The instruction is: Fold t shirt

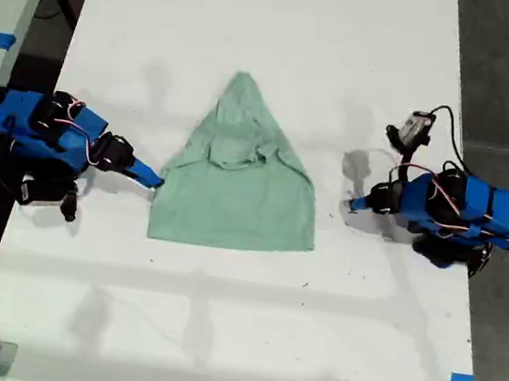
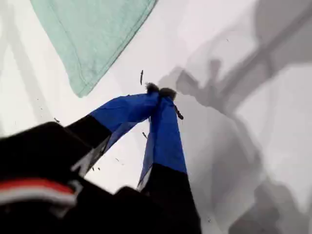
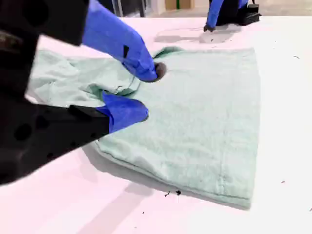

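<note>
1. The t shirt (image 1: 234, 197) lies flat near the middle of the white bench (image 1: 215, 337). Its outline is roughly triangular, with the pointed end toward the bench edge at the exterior view's top and the straight hem toward the bottom. Wrinkled folds bunch across its upper half.
2. My second gripper (image 1: 147, 176) is at the shirt's edge on the exterior view's left. In its wrist view the t shirt (image 3: 204, 112) fills the frame, and my second gripper (image 3: 141, 92) has its jaws moderately apart over the cloth edge with nothing clamped. I cannot tell whether it touches the cloth.
3. My first gripper (image 1: 355, 205) sits on the exterior view's right, apart from the shirt.
4. First wrist view: my first gripper (image 2: 160, 91) has its tips pressed together and holds nothing. A corner of the t shirt (image 2: 87, 34) lies nearby, not touching.
</note>
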Motion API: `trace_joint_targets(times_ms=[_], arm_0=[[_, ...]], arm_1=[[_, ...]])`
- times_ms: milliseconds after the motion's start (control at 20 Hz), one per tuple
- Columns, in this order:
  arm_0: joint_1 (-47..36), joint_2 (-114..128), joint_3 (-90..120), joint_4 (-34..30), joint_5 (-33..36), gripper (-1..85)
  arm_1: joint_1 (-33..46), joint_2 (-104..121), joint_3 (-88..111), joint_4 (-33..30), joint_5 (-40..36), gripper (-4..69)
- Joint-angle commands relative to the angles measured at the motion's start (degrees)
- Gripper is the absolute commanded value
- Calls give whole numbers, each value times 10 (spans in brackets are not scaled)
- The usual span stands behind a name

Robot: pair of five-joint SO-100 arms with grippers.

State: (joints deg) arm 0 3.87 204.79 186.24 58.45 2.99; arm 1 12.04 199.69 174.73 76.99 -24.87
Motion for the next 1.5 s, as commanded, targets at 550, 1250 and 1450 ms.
trace_joint_targets(times_ms=[550, 1250, 1450], arm_0=[[-303, 7, 22, -56, 105, -3], [-303, 7, 22, -56, 105, -3], [-303, 7, 22, -56, 105, -3]], arm_1=[[-42, -725, -313, -350, 81, 215], [-50, -812, -441, -254, 76, -2], [-30, -698, -465, -200, 47, -2]])
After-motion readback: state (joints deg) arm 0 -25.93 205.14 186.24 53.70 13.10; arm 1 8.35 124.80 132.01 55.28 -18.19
